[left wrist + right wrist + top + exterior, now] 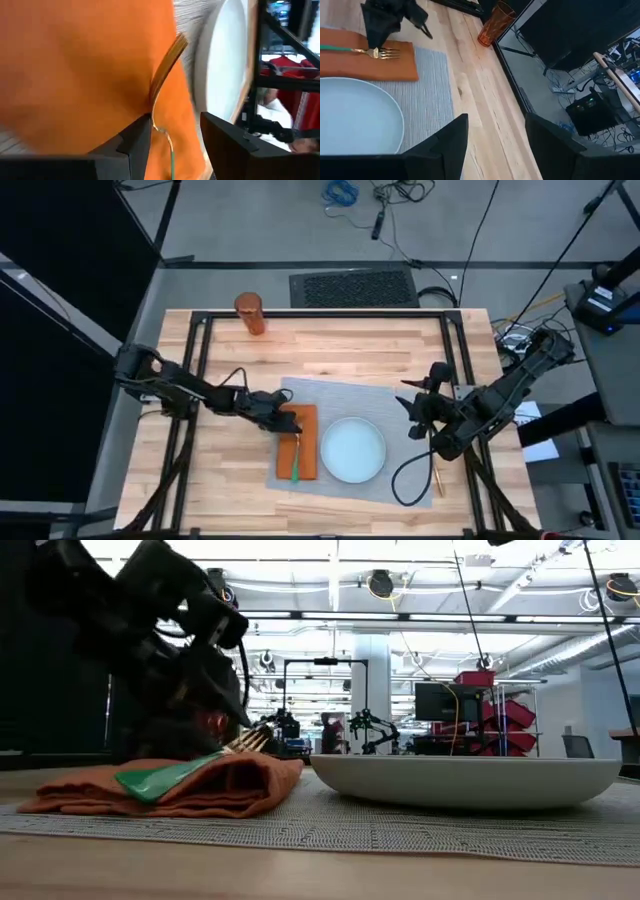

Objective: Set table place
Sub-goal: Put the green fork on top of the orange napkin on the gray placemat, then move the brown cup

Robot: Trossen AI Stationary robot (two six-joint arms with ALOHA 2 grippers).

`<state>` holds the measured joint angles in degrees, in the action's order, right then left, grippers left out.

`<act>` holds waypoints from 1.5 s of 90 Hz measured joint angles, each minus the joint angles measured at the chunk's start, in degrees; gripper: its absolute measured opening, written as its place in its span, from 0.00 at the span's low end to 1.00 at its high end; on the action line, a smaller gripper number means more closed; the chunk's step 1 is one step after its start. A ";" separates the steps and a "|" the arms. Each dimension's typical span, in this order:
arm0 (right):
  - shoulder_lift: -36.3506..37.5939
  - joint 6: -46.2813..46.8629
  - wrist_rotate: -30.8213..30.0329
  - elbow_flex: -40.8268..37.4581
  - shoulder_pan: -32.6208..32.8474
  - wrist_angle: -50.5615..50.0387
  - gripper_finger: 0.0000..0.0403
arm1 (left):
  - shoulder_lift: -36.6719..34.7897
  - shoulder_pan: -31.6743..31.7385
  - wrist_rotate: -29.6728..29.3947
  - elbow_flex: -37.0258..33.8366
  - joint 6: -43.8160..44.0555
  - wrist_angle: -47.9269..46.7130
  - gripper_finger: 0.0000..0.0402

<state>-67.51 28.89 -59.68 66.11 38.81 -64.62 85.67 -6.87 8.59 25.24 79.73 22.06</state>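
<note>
A grey placemat [395, 402] lies on the table [330, 350] with a pale-blue plate [352, 450] on it. Left of the plate lies a folded orange napkin [305, 442]. A gold fork with a green handle [296, 465] rests on the napkin, its tines [387, 52] toward the far edge. My left gripper [175, 120] is open low over the fork, one finger on either side of its neck [161, 127]. My right gripper [418, 415] hangs open right of the plate, holding nothing. An orange tumbler [250, 313] stands at the far left.
A thin gold piece of cutlery [437, 478] lies at the placemat's right edge, beside a black cable loop [405, 480]. Bare wood shows on the table's far side [340, 350] and in front of the placemat. A black frame [200, 380] runs round the tabletop.
</note>
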 joint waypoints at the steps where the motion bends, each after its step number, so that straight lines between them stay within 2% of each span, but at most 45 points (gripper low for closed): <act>1: 0.00 -0.03 0.00 0.00 -0.01 0.03 0.45 | -0.39 0.00 -0.21 -0.01 -0.19 -0.65 0.38; 28: 0.00 -1.10 -0.04 0.00 -0.02 1.63 0.45 | -10.34 0.14 -4.77 0.04 -1.45 -13.61 0.38; 46: 0.00 -0.05 0.00 0.00 -0.56 1.64 0.45 | -15.93 1.27 -8.97 0.34 -7.26 -16.89 0.38; 57: 0.00 1.89 0.49 0.00 -2.48 1.72 0.45 | -20.01 4.13 -10.54 0.52 -12.04 -20.85 0.38; 76: -0.28 -1.07 12.00 0.00 -6.25 9.33 0.45 | -28.02 10.49 -8.89 0.75 -21.60 -31.25 0.38; 88: -1.10 -7.04 17.51 0.00 -8.00 16.98 0.45 | -31.02 12.70 -8.90 4.44 -30.25 -47.57 0.38; 95: -1.67 -10.77 20.73 0.00 -9.98 21.30 0.45 | -31.21 12.96 -10.84 7.80 -35.65 -57.82 0.38; 112: -4.25 -16.84 31.19 0.00 -19.07 27.36 0.45 | -30.54 12.85 -19.30 17.28 -49.82 -71.63 0.38; 135: -10.56 -19.22 43.79 0.00 -28.89 28.18 0.45 | -27.11 12.86 -37.51 29.84 -72.42 -85.97 0.38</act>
<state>-78.06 9.67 -15.89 66.11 9.92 -36.44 58.56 5.98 -28.91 55.07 7.31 -63.91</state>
